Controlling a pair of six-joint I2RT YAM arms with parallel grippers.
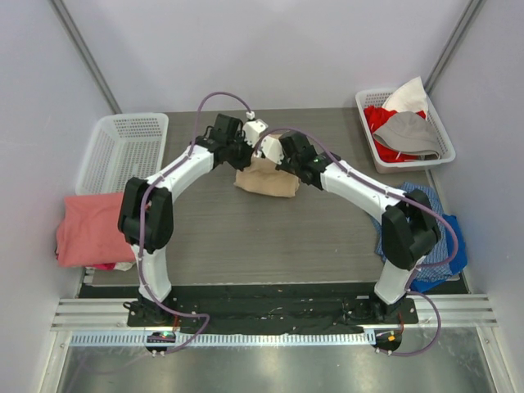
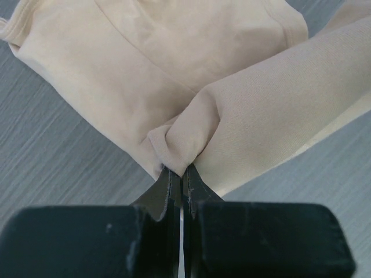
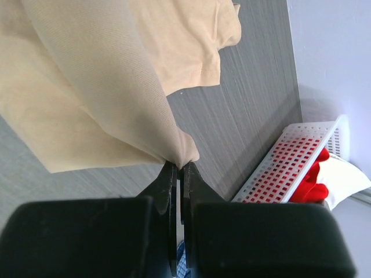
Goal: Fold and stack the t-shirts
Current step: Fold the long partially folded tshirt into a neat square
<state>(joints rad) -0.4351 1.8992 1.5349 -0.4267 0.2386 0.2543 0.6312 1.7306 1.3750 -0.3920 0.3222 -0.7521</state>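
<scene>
I see the tan t-shirt [image 1: 266, 180] partly lifted and stretched between the two grippers at the upper middle of the overhead frame, on the dark wood-grain worktop [image 1: 246, 237]. Both arms reach in over it from either side.

In the left wrist view, the left pincer [image 2: 181, 174] is pressed together on a gathered fold of the tan cloth. The rest of the shirt spreads across the top of that frame, with a hemmed edge at the upper left. In the right wrist view, the right pincer [image 3: 178, 168] is likewise clamped tight on a pinch of the same shirt. Cloth is drawn taut up and to the left from its tips, and part of it is lifted clear of the worktop.

The salmon-pink t-shirt [image 1: 90, 229] lies folded at the left edge of the overhead frame, well apart from the tan one. Just above it sits a white basket [image 1: 135, 119]. At the upper right a second white basket [image 1: 366, 123] holds red [image 1: 383, 123], grey [image 1: 413, 135] and white [image 1: 408, 97] cloth. A blue checked cloth [image 1: 446, 246] lies below it, by the right arm.
</scene>
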